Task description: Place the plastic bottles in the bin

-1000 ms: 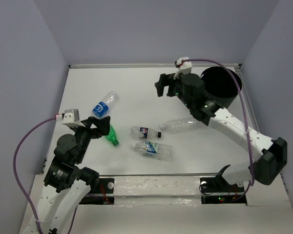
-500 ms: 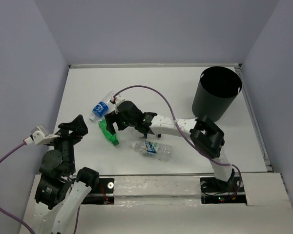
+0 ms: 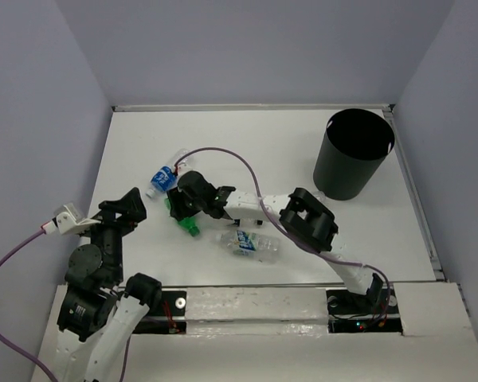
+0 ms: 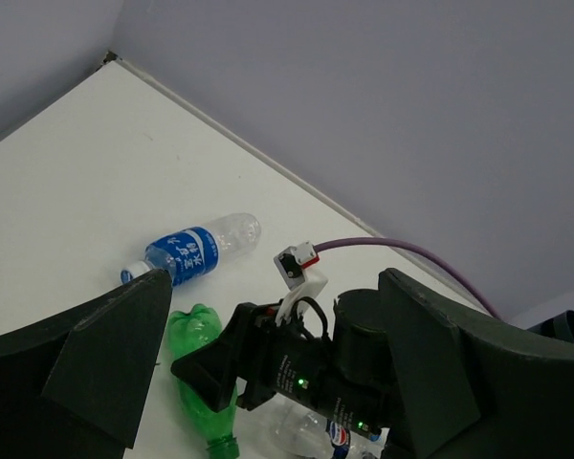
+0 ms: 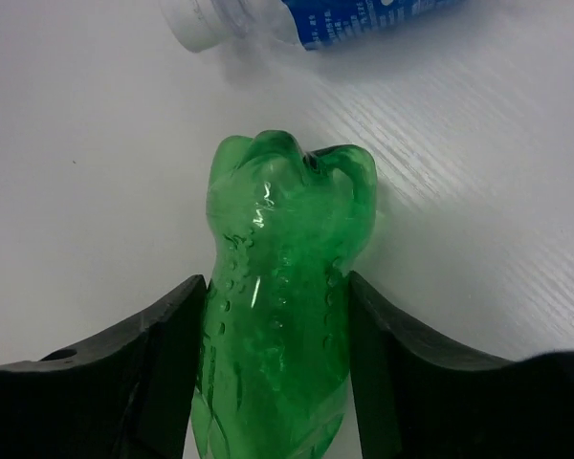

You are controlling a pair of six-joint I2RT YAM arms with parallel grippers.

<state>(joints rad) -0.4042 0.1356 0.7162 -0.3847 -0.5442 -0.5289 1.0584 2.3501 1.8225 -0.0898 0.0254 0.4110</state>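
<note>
The right gripper (image 5: 273,287) is clamped on the green bottle (image 5: 289,210), which lies on the white table (image 3: 247,139), with a finger pressing each side. A blue-labelled bottle (image 3: 161,177) lies just beyond it, and another labelled bottle (image 3: 249,243) lies beside the arm. The bin (image 3: 354,159) stands well apart, far right. The left gripper (image 4: 275,287) gapes wide, holding nothing.

The right arm (image 3: 251,209) stretches across the middle of the table (image 3: 247,143), barring the near edge. A blue-labelled bottle (image 3: 161,177) crowds the far side of the green bottle (image 5: 282,287); a clear bottle (image 3: 251,244) lies nearby. Bare table runs back to the bin (image 3: 346,175).
</note>
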